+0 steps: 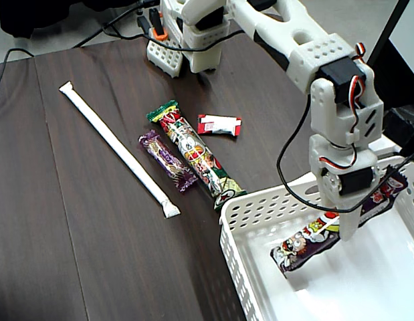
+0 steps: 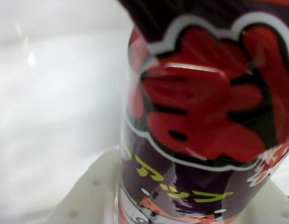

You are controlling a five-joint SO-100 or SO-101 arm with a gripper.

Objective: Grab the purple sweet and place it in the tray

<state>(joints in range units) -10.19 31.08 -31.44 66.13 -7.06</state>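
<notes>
While clamped across the middle of the long purple sweet, hanging inside the white tray on the gripper, jaws closed tight on the wrapper. Held slantwise above the tray floor, low end toward the tray's near-left corner in the fixed view, high end up near the tray's far right rim. Impossible to tell whether touching the tray floor at the low end or riding just above it. Filling most of the wrist view with glossy purple sweet and bold red lettering, against the pale blur of the tray.

Lying out on the dark table, left of the tray's wall: a smaller purple-wrapped sweet, a long green-ended sweet just beside it with one end close to the tray's corner, a red-and-white packet further from the tray, and a long white paper stick furthest off.

Judged as the placing step, nearly done: already inside the tray, not yet let go. Next, most likely: lower a touch if needed, spread the jaws, then lift straight up clear of the tray walls. Worth watching for the wrapper clinging to one jaw, and for the high end catching on the tray's rim.
</notes>
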